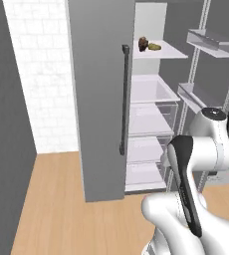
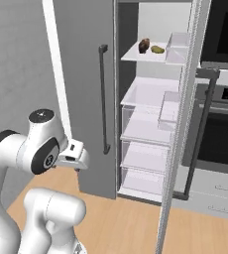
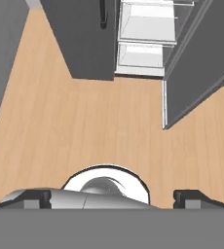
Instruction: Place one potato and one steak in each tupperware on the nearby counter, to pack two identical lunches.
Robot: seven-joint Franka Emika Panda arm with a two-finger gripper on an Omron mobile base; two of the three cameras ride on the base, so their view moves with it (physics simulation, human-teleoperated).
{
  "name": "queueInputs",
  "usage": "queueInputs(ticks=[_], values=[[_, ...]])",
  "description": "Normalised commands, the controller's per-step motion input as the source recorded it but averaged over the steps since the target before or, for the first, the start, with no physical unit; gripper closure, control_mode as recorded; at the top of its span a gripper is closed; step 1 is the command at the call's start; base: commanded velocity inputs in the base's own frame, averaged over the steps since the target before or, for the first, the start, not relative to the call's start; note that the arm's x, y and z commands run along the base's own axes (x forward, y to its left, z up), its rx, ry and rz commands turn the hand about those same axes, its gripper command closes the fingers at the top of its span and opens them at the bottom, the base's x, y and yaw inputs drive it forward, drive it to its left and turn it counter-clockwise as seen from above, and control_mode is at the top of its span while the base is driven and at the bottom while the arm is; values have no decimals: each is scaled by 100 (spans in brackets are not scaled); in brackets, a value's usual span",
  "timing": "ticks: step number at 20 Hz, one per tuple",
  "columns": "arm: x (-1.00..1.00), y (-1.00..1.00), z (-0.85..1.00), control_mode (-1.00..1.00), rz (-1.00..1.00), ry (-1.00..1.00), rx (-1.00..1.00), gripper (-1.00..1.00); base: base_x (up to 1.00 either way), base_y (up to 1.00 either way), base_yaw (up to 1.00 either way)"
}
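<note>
The claw [image 3: 112, 198], fingers spread wide, is pointing at wooden floor [image 3: 84, 126]; lumpy potato [image 1: 154, 47] and dark steak [image 1: 143, 44] are sitting well above it on the fridge's white top shelf [image 1: 173, 51].

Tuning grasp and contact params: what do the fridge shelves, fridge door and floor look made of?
Fridge shelves: white, flat, matte, probably plastic; the lower drawers look clear, plastic-like. Fridge door: uniform grey, matte, likely painted metal, with a dark bar handle. Floor: light wood grain with plank lines.
</note>
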Motion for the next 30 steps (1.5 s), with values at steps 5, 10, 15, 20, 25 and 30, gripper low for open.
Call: queueInputs(ticks=[5, 10, 15, 20, 25, 30], values=[[0, 0, 0, 100, 0, 0, 0, -100, 98, -2, -8], [0, 0, 0, 100, 0, 0, 0, -100, 67, -3, -26], [0, 0, 0, 100, 0, 0, 0, -100, 54, 0, -12], [0, 0, 0, 100, 0, 0, 0, -100, 59, -1, 0], [0, 0, 0, 100, 0, 0, 0, -100, 10, -43, 0], [0, 0, 0, 100, 0, 0, 0, -100, 22, -16, 0]])
